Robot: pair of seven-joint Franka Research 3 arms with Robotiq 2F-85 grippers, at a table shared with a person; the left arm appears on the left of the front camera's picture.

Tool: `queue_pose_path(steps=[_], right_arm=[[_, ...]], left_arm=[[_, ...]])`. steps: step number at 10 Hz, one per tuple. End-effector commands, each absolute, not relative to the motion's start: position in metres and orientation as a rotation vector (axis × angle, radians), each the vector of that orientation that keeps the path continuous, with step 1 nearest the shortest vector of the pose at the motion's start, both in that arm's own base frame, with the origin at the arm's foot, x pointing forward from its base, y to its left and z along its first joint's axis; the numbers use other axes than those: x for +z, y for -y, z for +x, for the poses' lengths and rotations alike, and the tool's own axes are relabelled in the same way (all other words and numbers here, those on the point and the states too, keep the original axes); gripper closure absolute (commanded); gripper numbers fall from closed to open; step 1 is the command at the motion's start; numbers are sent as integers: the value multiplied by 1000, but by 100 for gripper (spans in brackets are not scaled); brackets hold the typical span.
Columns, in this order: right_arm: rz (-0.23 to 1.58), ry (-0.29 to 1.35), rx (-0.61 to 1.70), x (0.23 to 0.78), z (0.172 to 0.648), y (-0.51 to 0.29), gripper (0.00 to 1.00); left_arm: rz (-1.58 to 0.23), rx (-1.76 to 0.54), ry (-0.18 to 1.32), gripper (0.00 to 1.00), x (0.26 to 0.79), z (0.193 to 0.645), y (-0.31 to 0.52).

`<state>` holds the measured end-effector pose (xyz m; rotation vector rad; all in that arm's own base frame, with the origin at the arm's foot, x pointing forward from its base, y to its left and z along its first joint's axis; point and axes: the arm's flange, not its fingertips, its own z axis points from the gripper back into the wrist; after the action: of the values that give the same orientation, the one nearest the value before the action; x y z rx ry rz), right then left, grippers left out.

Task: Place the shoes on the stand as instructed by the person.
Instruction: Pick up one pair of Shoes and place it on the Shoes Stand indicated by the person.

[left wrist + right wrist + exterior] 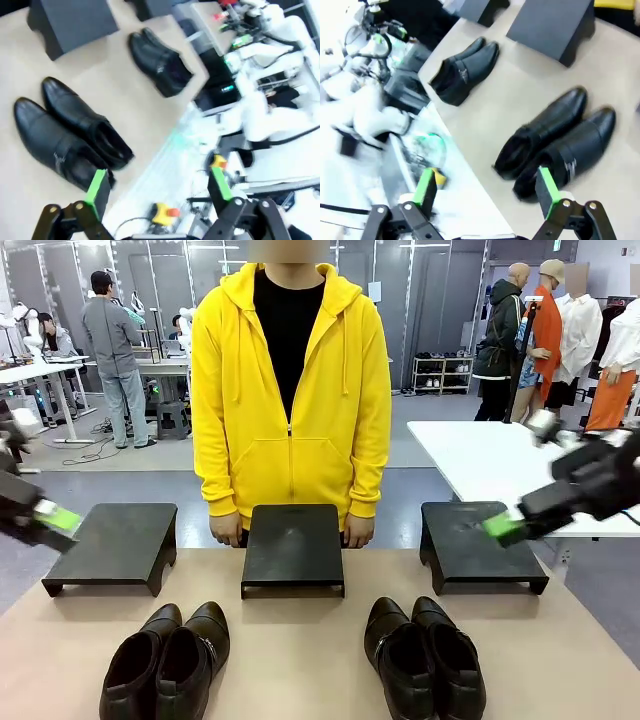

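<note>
Two green pads (pixel 97 182) on my L gripper (pixel 159 186) stand wide apart w/ nothing between them, & my R gripper (pixel 486 189) is spread the same way, holding nothing. Both hang up in the air, L one out by the left stand (pixel 115 540), R one near the right stand (pixel 480 545). Down below my L side sits the left pair (pixel 65 135) of shoes, side by side, toes to the stands; below my R side sits the right pair (pixel 555 135), same way. Both pairs are on the table (pixel 300 680), near my edge, none on a stand yet. A middle stand (pixel 293 545) is between the other two, & the person (pixel 290 390) in yellow stands behind it w/ both hands (pixel 227 530) low at its far edge. I can't tell if those hands are pointing at any stand. So I think the job now is to wait & watch, not grab. Once a stand is picked, I'd use the arm on that pair's side, come down straight over the open tops, & pinch the two inner walls together so both shoes lift as one. Leather looks smooth & may slip, so squeeze firm, lift slow, keep soles flat. Set them down in the middle of the stand b/c a pair looks abt as wide as the top, & stay clear of the person's hands.
</note>
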<state>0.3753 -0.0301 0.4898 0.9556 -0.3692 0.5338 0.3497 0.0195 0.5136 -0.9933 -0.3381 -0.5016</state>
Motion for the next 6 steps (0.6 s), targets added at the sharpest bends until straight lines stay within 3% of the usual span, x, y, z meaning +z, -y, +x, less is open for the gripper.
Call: queue_pose_path(steps=[1,3,6], right_arm=[[1016,372,353,475,376,93,0],[1066,444,116,473,346,150,0],[1137,544,30,479,302,191,0]], left_arm=[[-1112,-374,398,0,513,332,-75],[-1110,-190,491,0,504,291,-137],[-1178,38,613,0,480,229,-215]])
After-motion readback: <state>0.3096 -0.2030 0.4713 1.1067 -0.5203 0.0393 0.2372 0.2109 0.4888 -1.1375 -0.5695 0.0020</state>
